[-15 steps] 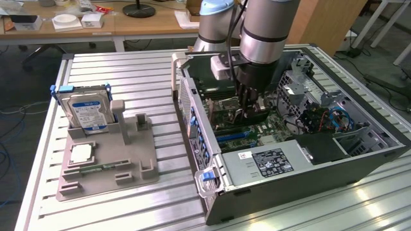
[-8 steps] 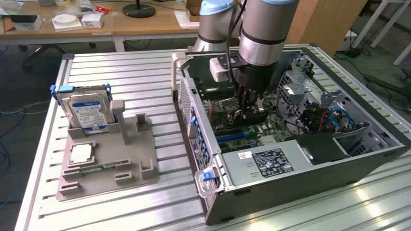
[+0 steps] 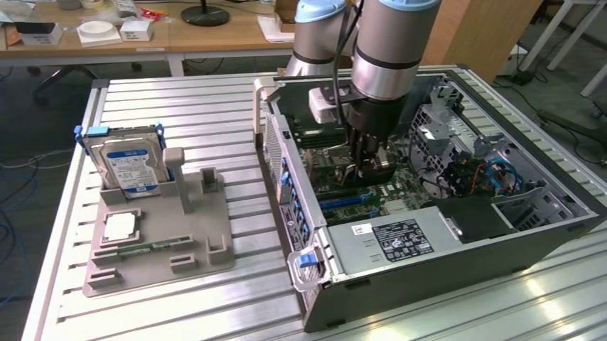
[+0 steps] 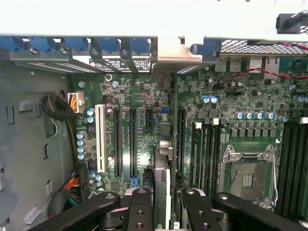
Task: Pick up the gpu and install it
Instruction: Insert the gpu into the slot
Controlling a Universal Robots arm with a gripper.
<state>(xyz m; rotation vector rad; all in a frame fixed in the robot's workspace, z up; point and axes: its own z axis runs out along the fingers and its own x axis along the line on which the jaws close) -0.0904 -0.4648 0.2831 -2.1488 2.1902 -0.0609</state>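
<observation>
We see the gripper [image 4: 162,204] clamped on what looks like the gpu [image 4: 162,159], edge-on at lower centre above the motherboard [image 4: 240,110]; any tilt could jam it beside its slot.

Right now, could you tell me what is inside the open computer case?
Inside the computer case the gripper holds the gpu edge-on above the green motherboard. Its expansion slots and empty CPU socket show. The gpu hides the slot beneath it.
</observation>
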